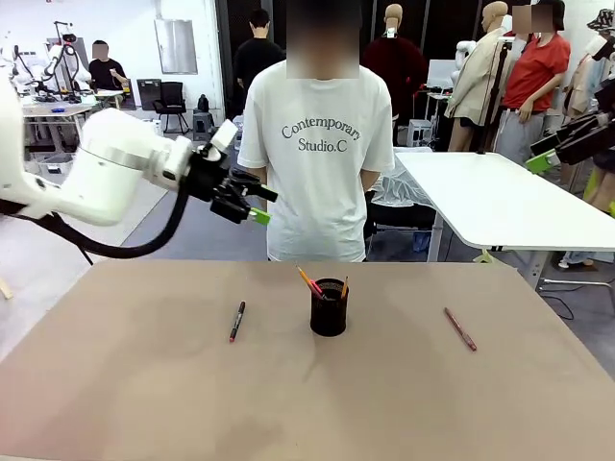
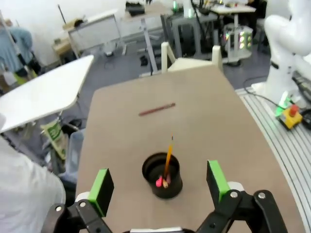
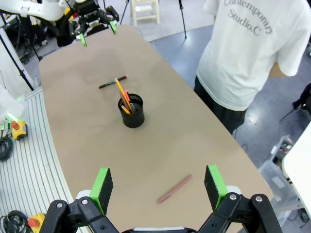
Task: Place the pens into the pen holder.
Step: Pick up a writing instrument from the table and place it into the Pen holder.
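A tan desk (image 1: 144, 384) stands on a grey floor (image 1: 183, 235) in a brightly lit hall. A long white table (image 1: 490, 197) sits beyond its far right corner, and a black office chair (image 1: 173, 99) stands farther back near a white wall (image 1: 125, 29)

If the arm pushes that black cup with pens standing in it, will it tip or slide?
The pen holder looks taller than wide, but a low push probably slides it on the smooth table. It seems small and light, so a high push might tip it, helped by the pens leaning above its rim.
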Robot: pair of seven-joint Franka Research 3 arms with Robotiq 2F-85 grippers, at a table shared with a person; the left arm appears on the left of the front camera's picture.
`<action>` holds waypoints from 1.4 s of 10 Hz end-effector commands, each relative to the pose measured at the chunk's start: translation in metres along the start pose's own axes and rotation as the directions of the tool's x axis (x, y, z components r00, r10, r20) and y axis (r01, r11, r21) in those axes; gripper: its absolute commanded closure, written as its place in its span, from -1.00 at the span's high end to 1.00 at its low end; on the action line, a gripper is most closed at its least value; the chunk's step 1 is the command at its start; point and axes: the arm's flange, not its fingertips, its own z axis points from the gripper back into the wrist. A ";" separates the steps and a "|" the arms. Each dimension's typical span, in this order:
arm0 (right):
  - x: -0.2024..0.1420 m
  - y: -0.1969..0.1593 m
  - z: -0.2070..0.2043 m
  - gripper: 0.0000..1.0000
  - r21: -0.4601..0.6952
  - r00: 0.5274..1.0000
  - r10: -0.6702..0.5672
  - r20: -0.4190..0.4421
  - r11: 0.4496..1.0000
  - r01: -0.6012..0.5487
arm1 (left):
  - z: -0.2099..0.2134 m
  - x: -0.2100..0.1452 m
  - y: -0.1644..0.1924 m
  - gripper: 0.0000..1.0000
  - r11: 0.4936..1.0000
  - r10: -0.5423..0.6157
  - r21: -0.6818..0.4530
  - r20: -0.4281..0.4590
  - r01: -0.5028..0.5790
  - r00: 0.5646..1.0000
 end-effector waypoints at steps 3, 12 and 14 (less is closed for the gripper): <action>0.000 0.000 0.001 1.00 -0.001 1.000 0.001 0.000 1.000 -0.001 | 0.076 0.002 -0.047 1.00 0.992 0.101 0.088 -0.132 -0.090 0.986; 0.000 0.000 0.001 1.00 -0.001 1.000 0.001 0.000 1.000 -0.001 | 0.155 -0.007 -0.080 1.00 0.983 0.157 0.126 -0.203 -0.133 0.967; 0.000 0.000 0.001 1.00 -0.001 1.000 0.001 0.000 1.000 -0.001 | 0.167 -0.002 -0.080 1.00 0.981 0.187 0.080 -0.195 -0.174 0.963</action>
